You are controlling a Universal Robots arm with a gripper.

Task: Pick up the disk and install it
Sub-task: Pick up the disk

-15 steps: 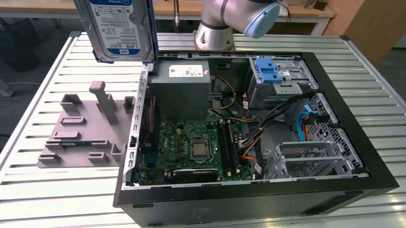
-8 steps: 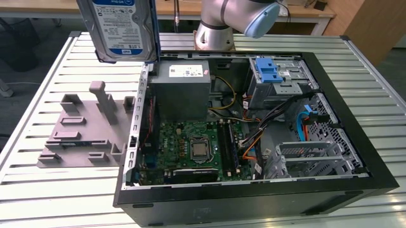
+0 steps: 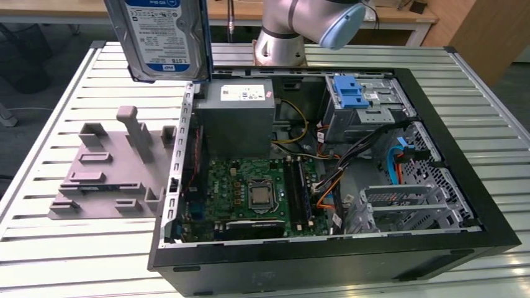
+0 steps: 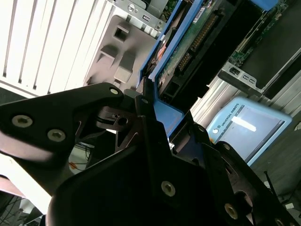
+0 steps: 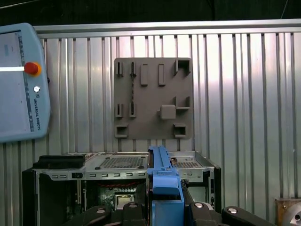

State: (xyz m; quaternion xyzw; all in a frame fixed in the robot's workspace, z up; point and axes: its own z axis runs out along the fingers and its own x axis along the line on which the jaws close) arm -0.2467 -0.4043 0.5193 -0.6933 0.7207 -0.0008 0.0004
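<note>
Gripping disk by blue carrier, jaws narrow on it; I had it vert., high by PC case wall.

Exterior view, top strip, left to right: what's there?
disk → robot arm → wooden panel

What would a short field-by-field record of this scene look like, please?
Disk: lifted off the table, upright, label facing the exterior view
Gripper: shut on the disk's blue frame
Computer case: open, side up, on the table
Holder plate: grey, on the table at the case's exterior-view left
Installed: not yet
</note>
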